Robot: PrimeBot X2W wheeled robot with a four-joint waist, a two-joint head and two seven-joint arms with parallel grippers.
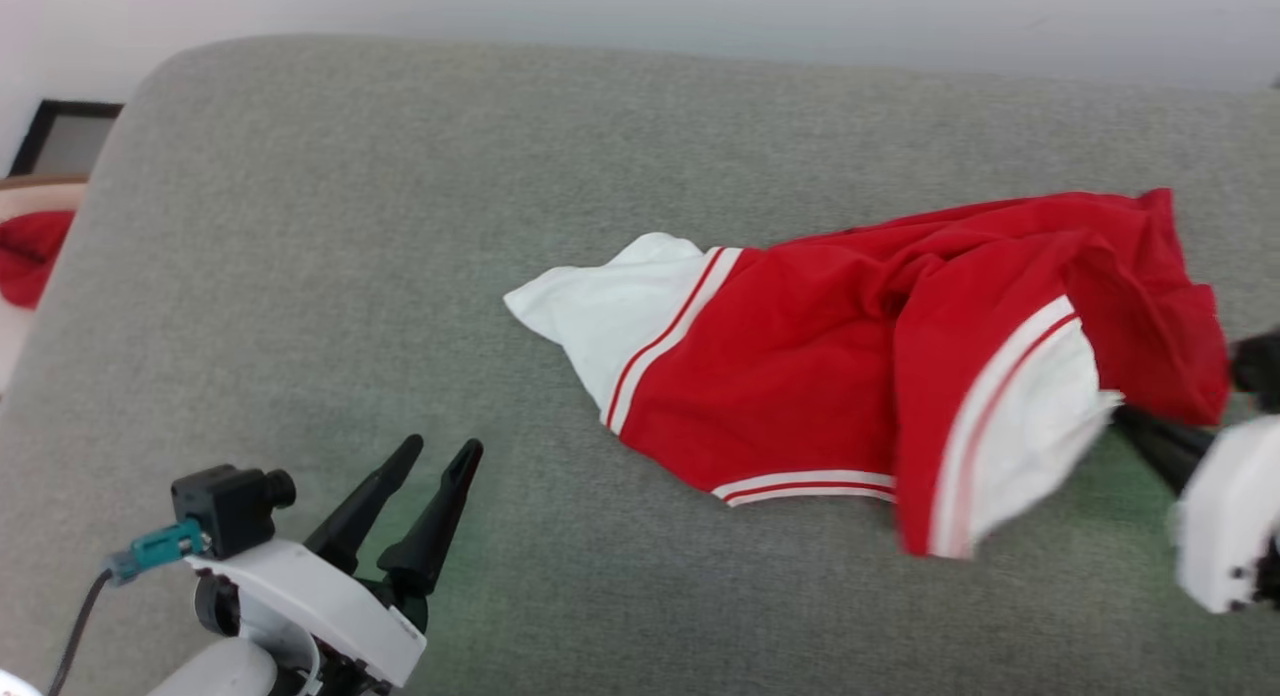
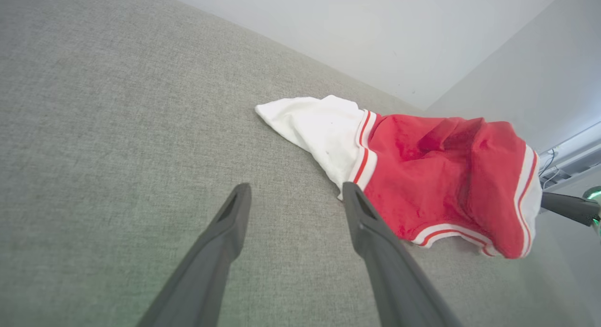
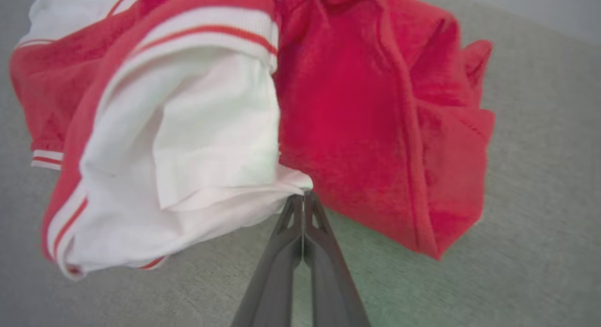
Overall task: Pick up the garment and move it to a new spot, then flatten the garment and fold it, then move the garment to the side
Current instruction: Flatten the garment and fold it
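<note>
While my right pincer point(image 3: 303, 198) is clenched tight on the edge of a white sleeve point(image 3: 211, 129), the garment point(image 1: 800, 376) lies crumpled across the grey cushion point(image 1: 300, 276), on my right side in the head view. Red fabric bunches in folds beside and behind the sleeve I grip, and striped trim runs along the seam above it. The other sleeve point(image 1: 610, 316) stretches out flat on the cushion toward the middle, with the striped hem facing me. My left pincer point(image 1: 442, 444) hangs released, fingers spread wide, above bare cushion. It is near that flat sleeve but touches no cloth. Off past the cushion's left edge, well apart from all this, sits a small red cloth point(image 1: 30, 251).
</note>
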